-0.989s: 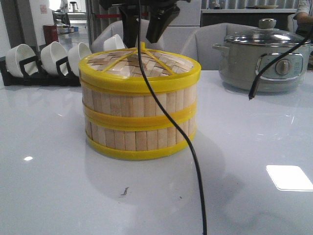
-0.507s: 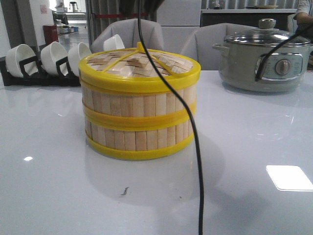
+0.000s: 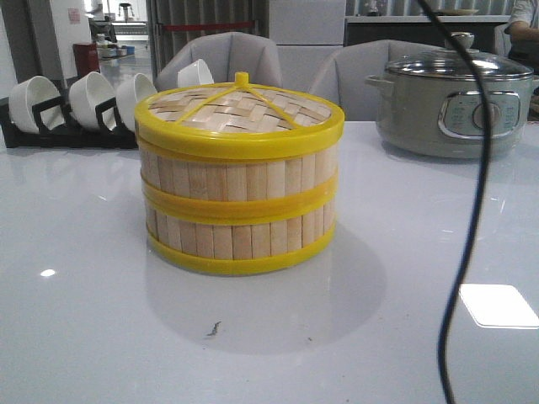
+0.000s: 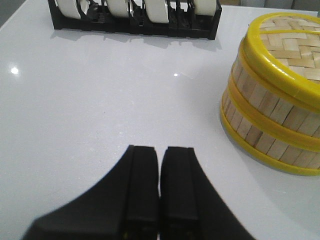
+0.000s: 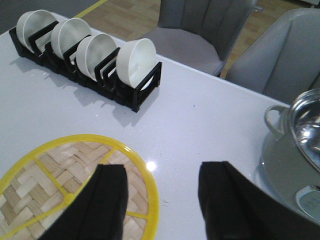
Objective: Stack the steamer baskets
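Left wrist view shows the left tool (image 4: 159, 185) clenched, its two black fingers pressed together with nothing between them, hanging over bare white desk (image 4: 100, 100); the finger bases run out of the picture. Near it, off to one side, the steamer baskets (image 4: 272, 107) stand stacked one on the other, cut off at the picture's edge, so only part of the woven lid (image 4: 295, 42) on top shows. Farther off sits a black rack of white bowls (image 4: 135, 12), its upper part cropped.

Right wrist view has the right tool (image 5: 160, 200) released, fingers spread wide and empty, hanging above the lid's yellow rim (one finger covers part of the weave). The baskets under the lid are hidden from this camera. A grey electric pot (image 5: 295, 160) is only partly in view at the edge.

Front view shows neither tool; the two-tier stack sits mid-desk with the lid seated flush, and a black cable (image 3: 467, 252) hangs across the right side, crossing the pot.
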Motion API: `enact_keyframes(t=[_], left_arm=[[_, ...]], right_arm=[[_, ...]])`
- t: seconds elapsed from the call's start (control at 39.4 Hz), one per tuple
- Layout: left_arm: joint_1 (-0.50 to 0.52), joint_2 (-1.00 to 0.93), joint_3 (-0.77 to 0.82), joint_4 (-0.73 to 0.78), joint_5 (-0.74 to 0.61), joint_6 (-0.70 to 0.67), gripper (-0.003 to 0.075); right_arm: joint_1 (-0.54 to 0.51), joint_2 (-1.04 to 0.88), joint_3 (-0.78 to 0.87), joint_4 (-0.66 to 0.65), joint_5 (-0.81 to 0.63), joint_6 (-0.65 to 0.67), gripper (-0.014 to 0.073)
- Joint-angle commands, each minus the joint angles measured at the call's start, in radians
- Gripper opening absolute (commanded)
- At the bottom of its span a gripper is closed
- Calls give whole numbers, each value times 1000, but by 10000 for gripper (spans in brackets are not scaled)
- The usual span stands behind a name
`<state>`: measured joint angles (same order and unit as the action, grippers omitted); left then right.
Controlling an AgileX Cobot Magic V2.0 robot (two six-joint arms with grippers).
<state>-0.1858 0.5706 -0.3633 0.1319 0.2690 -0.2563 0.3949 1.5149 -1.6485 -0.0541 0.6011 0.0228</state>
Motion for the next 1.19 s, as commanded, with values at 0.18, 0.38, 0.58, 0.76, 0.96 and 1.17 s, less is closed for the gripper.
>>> enact_keyframes(t=[0.18, 0.38, 0.58, 0.76, 0.96, 1.17], left_arm=[[0, -2, -31, 2, -87, -6, 86], [0, -2, -31, 2, -87, -6, 86], [0, -2, -31, 2, -87, -6, 86], [0, -2, -31, 2, -87, -6, 86], [0, -2, -31, 2, -87, -6, 86], [0, -2, -31, 2, -87, -6, 86]], right_arm=[[-132, -339, 431, -17, -356, -6, 434], [-262, -539, 685, -17, -417, -6, 434], [-365, -721, 866, -17, -439, -6, 434], [-388, -891, 1014, -17, -471, -6, 434], [-388, -1040, 1169, -17, -471, -6, 434], [-388, -1168, 1302, -17, -474, -6, 434]])
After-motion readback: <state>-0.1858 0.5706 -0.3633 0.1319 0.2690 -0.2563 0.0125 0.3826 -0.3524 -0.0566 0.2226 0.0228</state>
